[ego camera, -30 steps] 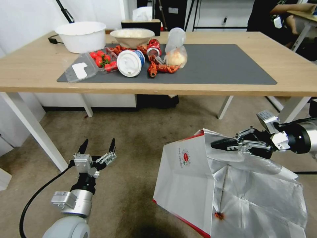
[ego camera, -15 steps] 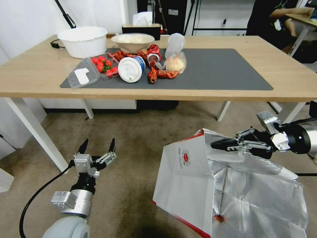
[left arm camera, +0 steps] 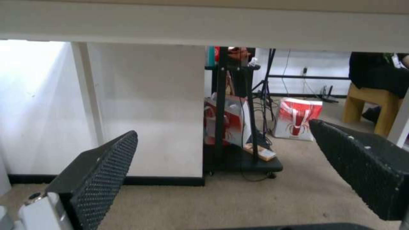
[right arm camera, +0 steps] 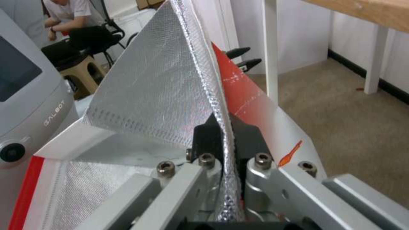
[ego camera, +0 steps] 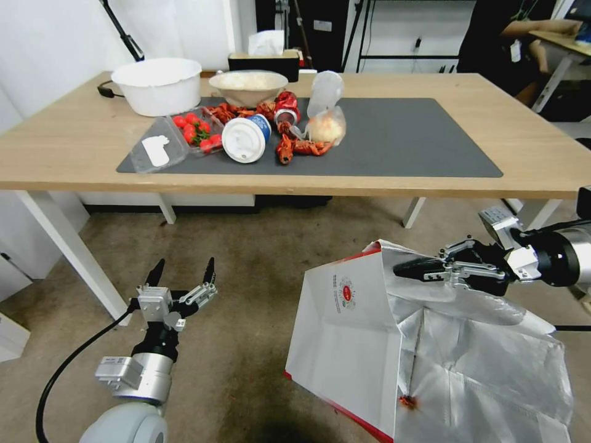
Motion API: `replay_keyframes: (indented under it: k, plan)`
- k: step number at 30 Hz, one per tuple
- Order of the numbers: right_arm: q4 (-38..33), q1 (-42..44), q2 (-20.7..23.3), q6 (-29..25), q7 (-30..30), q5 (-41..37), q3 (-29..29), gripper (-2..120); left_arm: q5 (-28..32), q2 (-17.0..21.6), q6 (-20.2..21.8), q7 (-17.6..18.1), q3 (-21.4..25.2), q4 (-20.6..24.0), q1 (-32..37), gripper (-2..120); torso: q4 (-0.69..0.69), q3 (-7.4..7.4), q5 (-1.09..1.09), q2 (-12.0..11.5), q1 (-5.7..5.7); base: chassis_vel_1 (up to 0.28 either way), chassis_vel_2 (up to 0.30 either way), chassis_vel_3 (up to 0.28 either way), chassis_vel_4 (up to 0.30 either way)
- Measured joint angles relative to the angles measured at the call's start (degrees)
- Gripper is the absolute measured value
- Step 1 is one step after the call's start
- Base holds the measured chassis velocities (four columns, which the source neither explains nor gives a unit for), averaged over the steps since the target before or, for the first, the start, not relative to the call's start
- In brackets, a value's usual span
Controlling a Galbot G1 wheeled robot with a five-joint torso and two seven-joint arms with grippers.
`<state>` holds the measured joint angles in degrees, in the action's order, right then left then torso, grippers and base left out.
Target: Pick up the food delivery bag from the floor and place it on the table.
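Fingers of right gripper [ego camera: 411, 269] pinched on bag [ego camera: 345, 344] rim, foil edge clamped between pads, lower right of frame. Bag hangs tilted, below table [ego camera: 542, 141] edge. Risk: thin foil rim may slip or tear under load. Left gripper [ego camera: 181, 274] spread wide, empty, lower left.

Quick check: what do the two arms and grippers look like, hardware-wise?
Both arms are silver-grey with black joints. The left gripper has pointed black fingers on silver linkages, textured black pads and a black cable looping from its wrist. The right gripper matches, with bolted silver brackets.
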<state>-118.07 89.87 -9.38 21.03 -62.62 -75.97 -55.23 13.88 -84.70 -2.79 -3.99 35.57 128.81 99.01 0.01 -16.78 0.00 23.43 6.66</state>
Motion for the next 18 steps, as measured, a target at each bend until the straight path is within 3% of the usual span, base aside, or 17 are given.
replay_keyframes:
  k: [18]
  plan:
    - [0.00, 0.01, -0.62, -0.03, -0.06, 0.14, 0.11, 0, -0.05, 0.11, -0.02, -0.03, 0.04, 0.45, 0.29, 100, 0.00, -2.64, 0.00, 4.14, 1.51, 0.000, 0.000, 0.000, 0.000]
